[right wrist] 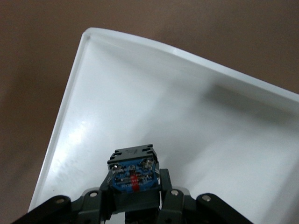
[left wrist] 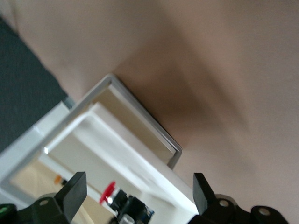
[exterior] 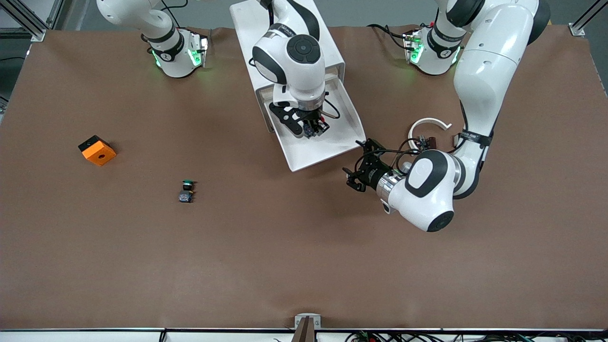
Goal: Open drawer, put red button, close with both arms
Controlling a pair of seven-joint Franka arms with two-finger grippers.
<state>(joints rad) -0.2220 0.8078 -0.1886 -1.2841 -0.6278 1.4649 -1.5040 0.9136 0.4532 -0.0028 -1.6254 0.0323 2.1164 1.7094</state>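
Over open drawer (exterior: 327, 142), right fingers (right wrist: 175, 198) gripping red button (right wrist: 132, 177), left fingers (left wrist: 72, 191) spread

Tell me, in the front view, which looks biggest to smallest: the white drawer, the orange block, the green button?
1. White drawer, by far the biggest.
2. Orange block.
3. Green button, much smaller than the block.

Orange block (exterior: 97, 150) on brown table cover (exterior: 266, 256) toward the right arm's end, green-capped switch (exterior: 186, 190) nearer the front camera, white curved ring piece (exterior: 429, 124) toward the left arm's end.
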